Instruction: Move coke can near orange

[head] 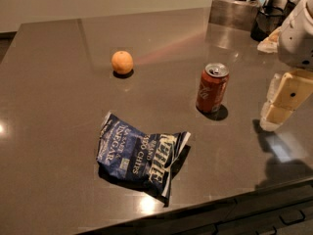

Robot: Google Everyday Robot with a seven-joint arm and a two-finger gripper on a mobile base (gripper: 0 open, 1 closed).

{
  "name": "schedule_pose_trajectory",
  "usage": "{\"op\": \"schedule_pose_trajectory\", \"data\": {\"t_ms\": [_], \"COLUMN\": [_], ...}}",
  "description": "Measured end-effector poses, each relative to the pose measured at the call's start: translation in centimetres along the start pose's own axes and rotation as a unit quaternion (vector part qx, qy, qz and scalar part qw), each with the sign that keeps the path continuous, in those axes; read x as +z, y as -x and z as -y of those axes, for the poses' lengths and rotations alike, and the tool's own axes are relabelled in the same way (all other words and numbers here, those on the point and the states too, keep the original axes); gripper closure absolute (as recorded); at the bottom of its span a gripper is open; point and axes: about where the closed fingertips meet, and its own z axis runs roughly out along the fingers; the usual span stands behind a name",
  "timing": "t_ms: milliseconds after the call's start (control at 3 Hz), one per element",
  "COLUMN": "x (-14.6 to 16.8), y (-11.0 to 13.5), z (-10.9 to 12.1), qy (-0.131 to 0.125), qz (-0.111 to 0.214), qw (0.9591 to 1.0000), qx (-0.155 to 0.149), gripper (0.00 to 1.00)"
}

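Note:
The coke can (212, 88) stands upright on the dark grey table (49, 82), right of the middle; it is red with white script and a silver top. The orange (122, 62) sits on the table to the can's far left, well apart from it. My gripper (272, 117) hangs over the table's right side, to the right of the can and a little nearer the front. It is apart from the can and holds nothing that I can see.
A crumpled dark blue chip bag (141, 153) lies near the table's front edge, in front of the can and the orange. Metal containers (234, 9) and dark items stand at the back right corner. The table's front edge runs just below the bag.

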Motion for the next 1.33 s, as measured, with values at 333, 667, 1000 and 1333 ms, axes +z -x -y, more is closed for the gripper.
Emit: {"op": "schedule_pose_trajectory", "data": {"t_ms": [333,667,1000,1333], "x": [0.0,0.2,1.4,2.6], "y": [0.0,0.8,2.0,2.6], "z": [0.0,0.2,1.0,1.8], "qy": [0.000,-0.003,0.003,0.009], "qz": [0.000,0.019,0.056,0.085], "qw": [1.0000,0.9998,0.9984,0.9962], "qx": [0.000,0.000,0.008,0.018], "gripper": [0.00,0.00,0.00,0.00]}}
